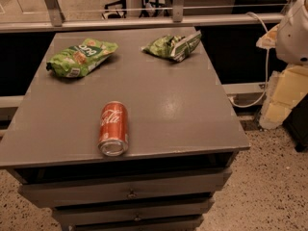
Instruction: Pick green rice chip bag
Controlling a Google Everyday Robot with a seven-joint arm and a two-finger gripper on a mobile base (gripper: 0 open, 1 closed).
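At back-left lies the green rice chip bag [81, 57] — Coca-Cola can [113, 128] front, gripper [296, 30] far right, state unclear.

- the chip bag [82, 57]: plump, light green, white lettering, tan chip pictures; lies flat, behind and left of the can [114, 128]
- the gripper [279, 102]: far right of the can

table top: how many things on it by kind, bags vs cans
bags: 2, the light-green rice chip bag and the darker striped bag
cans: 1, the red can lying on its side
total: 3
gripper: 0, not on the table
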